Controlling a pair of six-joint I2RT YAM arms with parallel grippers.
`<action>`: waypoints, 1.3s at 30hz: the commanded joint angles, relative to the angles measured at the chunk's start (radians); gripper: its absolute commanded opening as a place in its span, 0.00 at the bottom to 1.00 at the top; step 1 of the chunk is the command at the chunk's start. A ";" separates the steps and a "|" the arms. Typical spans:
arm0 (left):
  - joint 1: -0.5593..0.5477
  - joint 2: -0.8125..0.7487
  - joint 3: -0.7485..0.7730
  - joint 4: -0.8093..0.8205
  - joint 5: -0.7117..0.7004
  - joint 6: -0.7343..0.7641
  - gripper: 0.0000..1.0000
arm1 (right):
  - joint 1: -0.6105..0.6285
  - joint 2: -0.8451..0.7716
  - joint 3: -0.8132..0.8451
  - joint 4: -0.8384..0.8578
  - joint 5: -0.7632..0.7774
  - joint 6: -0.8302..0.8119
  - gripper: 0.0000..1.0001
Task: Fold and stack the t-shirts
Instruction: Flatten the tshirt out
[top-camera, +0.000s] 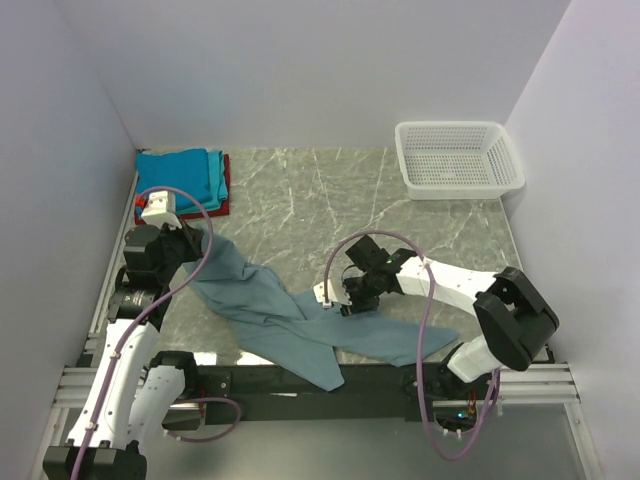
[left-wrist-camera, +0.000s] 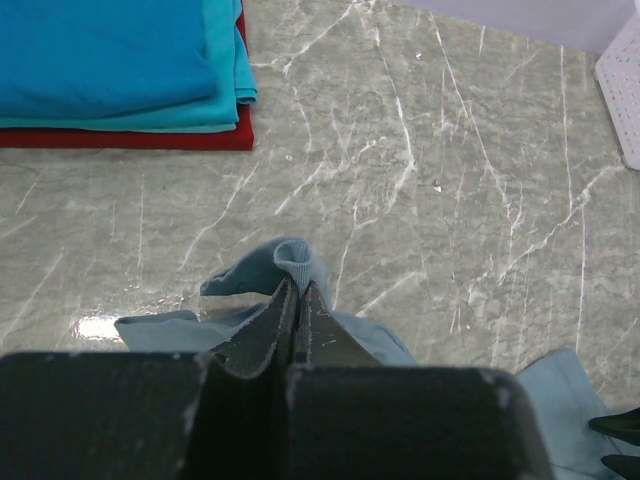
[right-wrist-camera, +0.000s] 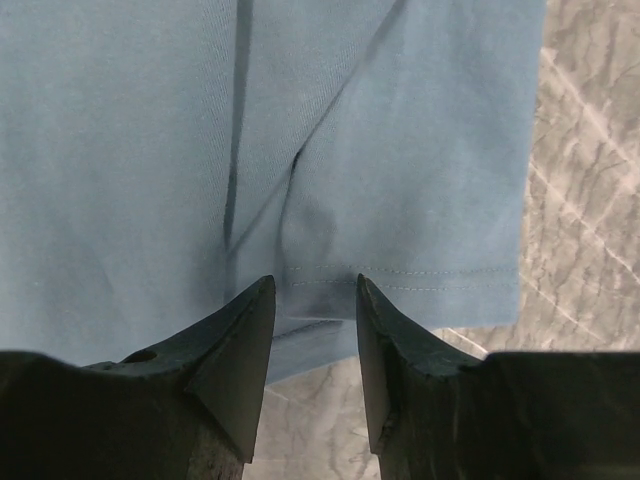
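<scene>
The large grey-blue t-shirt (top-camera: 270, 305) lies crumpled and stretched across the near part of the marble table. My left gripper (top-camera: 205, 237) is shut on a raised fold of the grey-blue t-shirt at its left end; in the left wrist view the gripper (left-wrist-camera: 297, 287) has its jaws pressed together on the cloth (left-wrist-camera: 294, 258). My right gripper (top-camera: 350, 302) is open over the shirt's middle. In the right wrist view the gripper (right-wrist-camera: 312, 287) straddles the stitched hem of the shirt (right-wrist-camera: 380, 150) with nothing pinched. Folded bright blue (left-wrist-camera: 100, 50), teal (left-wrist-camera: 215, 110) and red (left-wrist-camera: 130, 138) t-shirts are stacked at the far left (top-camera: 182, 180).
A white mesh basket (top-camera: 458, 158) stands at the far right corner; its edge shows in the left wrist view (left-wrist-camera: 625, 90). Bare marble table (top-camera: 330, 200) lies between the stack and the basket. White walls close the left, back and right sides.
</scene>
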 joint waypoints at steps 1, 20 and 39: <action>0.005 -0.007 0.004 0.045 0.003 0.013 0.00 | 0.006 0.030 0.004 0.015 0.011 -0.013 0.45; 0.007 -0.009 0.002 0.042 -0.004 0.013 0.00 | -0.020 -0.060 0.067 -0.022 0.062 0.009 0.15; 0.007 -0.013 0.002 0.054 -0.009 0.016 0.00 | -0.161 -0.098 0.198 0.012 0.115 0.213 0.00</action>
